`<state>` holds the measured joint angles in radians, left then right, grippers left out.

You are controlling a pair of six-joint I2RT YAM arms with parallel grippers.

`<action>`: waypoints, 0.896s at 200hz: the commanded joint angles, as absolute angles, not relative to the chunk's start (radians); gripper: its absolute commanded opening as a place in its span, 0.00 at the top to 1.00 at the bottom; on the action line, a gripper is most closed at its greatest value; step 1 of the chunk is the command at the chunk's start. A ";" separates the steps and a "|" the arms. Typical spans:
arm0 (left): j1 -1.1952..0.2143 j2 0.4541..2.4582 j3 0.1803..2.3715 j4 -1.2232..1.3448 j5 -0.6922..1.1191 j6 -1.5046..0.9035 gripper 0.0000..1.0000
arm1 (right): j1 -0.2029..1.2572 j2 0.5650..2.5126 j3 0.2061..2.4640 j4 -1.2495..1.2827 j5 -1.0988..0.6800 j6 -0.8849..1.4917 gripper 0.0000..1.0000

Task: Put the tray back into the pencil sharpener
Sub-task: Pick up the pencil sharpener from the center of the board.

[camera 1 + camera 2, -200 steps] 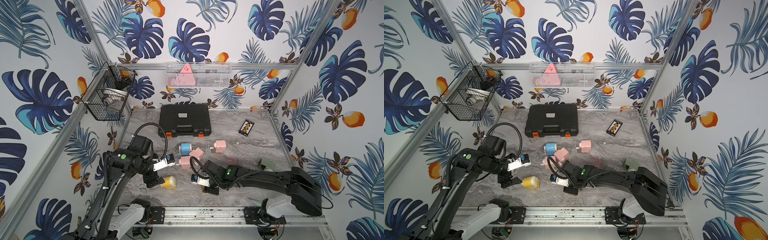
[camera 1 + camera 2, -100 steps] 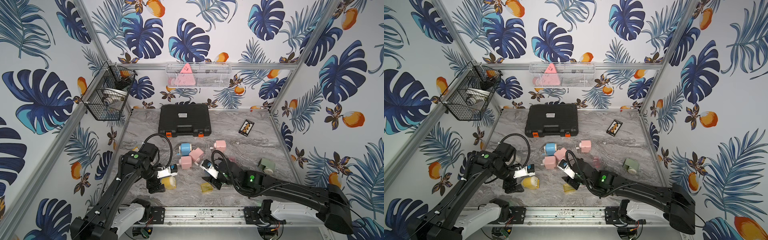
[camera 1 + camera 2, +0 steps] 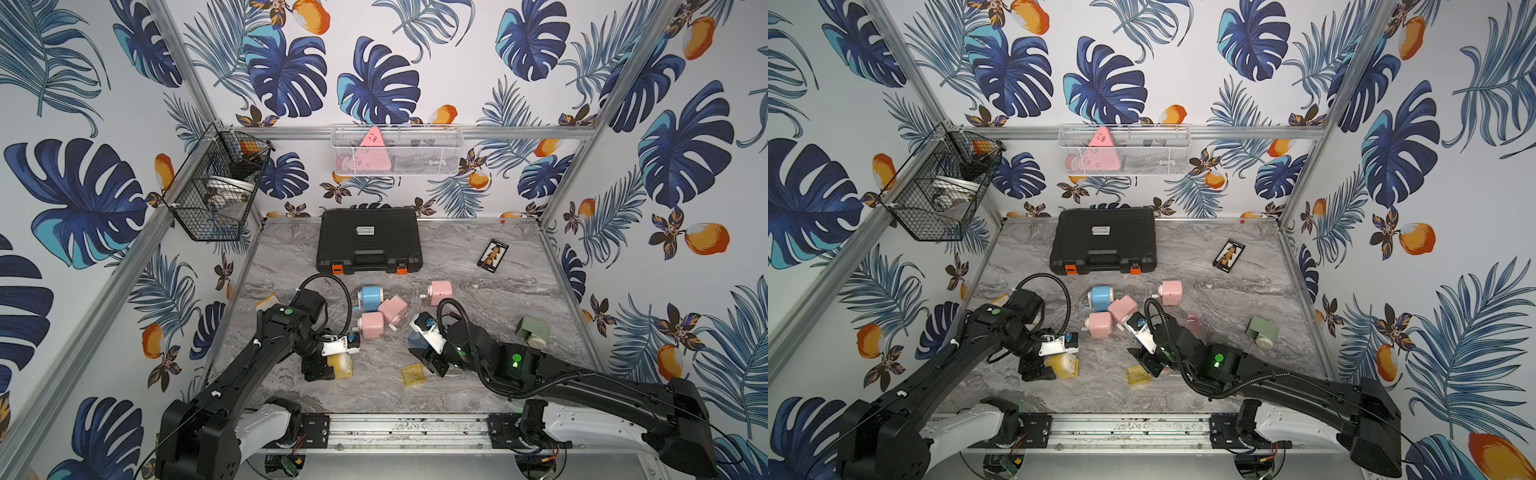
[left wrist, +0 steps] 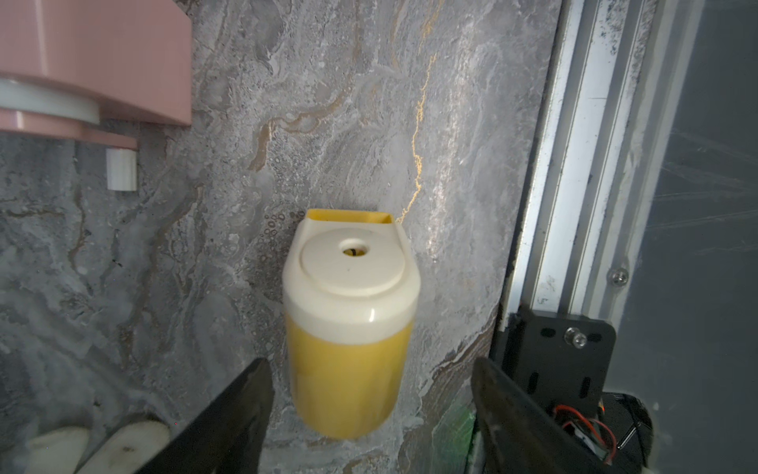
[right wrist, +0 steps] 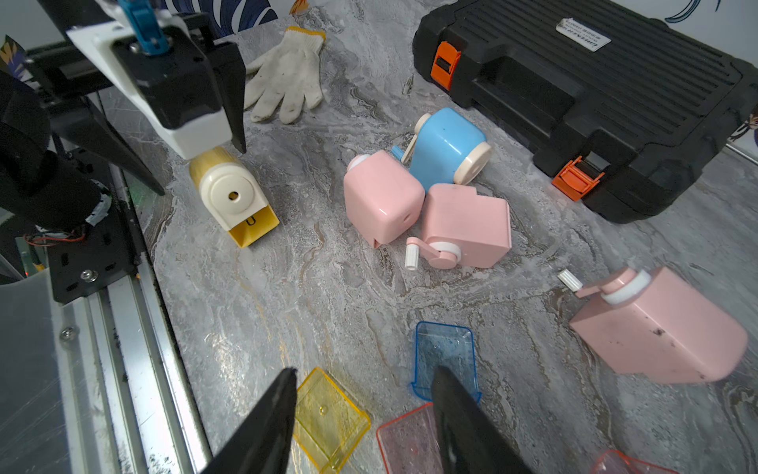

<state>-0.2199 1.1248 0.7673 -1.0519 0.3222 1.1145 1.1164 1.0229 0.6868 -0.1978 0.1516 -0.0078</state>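
Note:
The yellow pencil sharpener (image 3: 341,365) (image 3: 1065,365) lies on its side near the front left of the table, its cream face and empty slot (image 5: 254,230) turned toward the right arm. My left gripper (image 3: 327,368) (image 4: 369,363) is open, one finger on each side of the sharpener's body (image 4: 348,328), with a gap at both sides. The clear yellow tray (image 3: 413,374) (image 3: 1138,374) (image 5: 328,414) lies flat on the table. My right gripper (image 3: 430,359) (image 5: 365,371) hovers open well above the table, holding nothing.
Blue (image 5: 445,353) and red (image 5: 406,447) clear trays lie beside the yellow one. Pink sharpeners (image 3: 372,325) and a blue one (image 3: 371,297) cluster mid-table, a green one (image 3: 533,330) at right. A black case (image 3: 369,241) stands behind, a glove (image 5: 287,78) at left, the rail (image 4: 574,164) beside the sharpener.
The right gripper has lifted and opened wider, leaving the yellow tray on the table. The left arm has lowered over the yellow sharpener and its jaws have narrowed.

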 commanded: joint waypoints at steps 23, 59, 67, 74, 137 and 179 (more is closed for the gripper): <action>-0.228 1.150 0.712 -0.922 0.361 1.141 0.22 | 1.116 1.008 0.691 -0.227 0.181 0.005 0.44; -0.239 1.135 0.666 -0.881 0.355 1.130 0.25 | 1.117 0.985 0.673 -0.231 0.196 0.036 0.44; -0.241 1.127 0.650 -0.865 0.352 1.126 0.26 | 1.117 0.980 0.669 -0.232 0.199 0.044 0.44; -0.244 1.120 0.636 -0.857 0.348 1.127 0.28 | 1.117 0.978 0.665 -0.233 0.197 0.051 0.43; -0.263 1.089 0.611 -0.845 0.325 1.140 0.43 | 1.117 0.927 0.636 -0.251 0.233 0.081 0.42; -0.293 1.088 0.641 -0.856 0.319 1.138 0.50 | 1.117 0.887 0.627 -0.279 0.246 0.129 0.44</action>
